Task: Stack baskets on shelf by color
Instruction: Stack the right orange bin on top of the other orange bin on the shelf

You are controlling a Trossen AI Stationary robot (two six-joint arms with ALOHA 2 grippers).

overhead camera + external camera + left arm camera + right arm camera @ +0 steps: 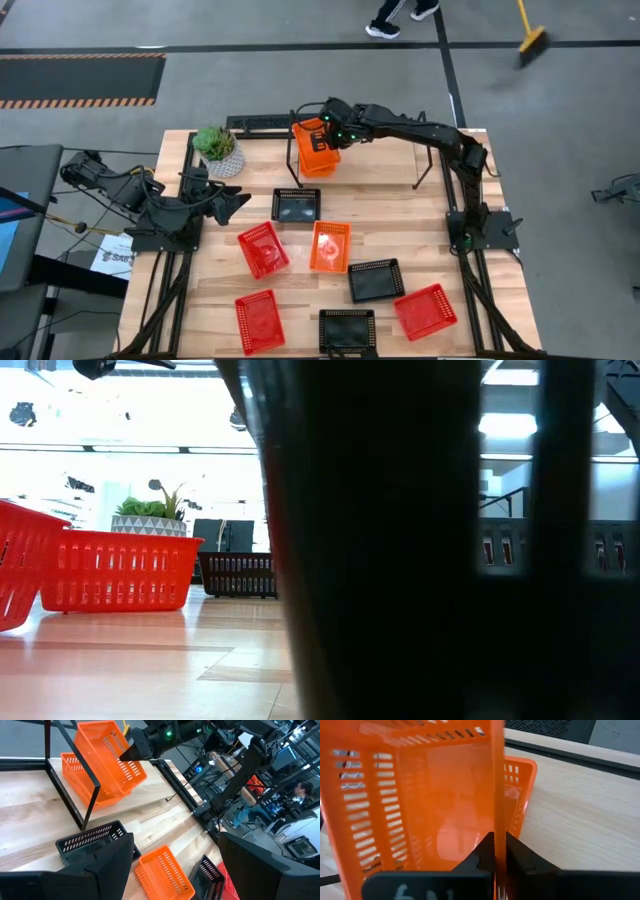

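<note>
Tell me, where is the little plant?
In the high view, the plant stands at the table's far left corner, left of the shelf, near the left pincer.

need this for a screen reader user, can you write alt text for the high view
Seen from above, the right gripper holds an orange basket tilted over another orange one on the shelf at the table's far edge. Seven more baskets, red, orange and black, lie scattered on the table, and the left gripper waits near a potted plant.
</note>
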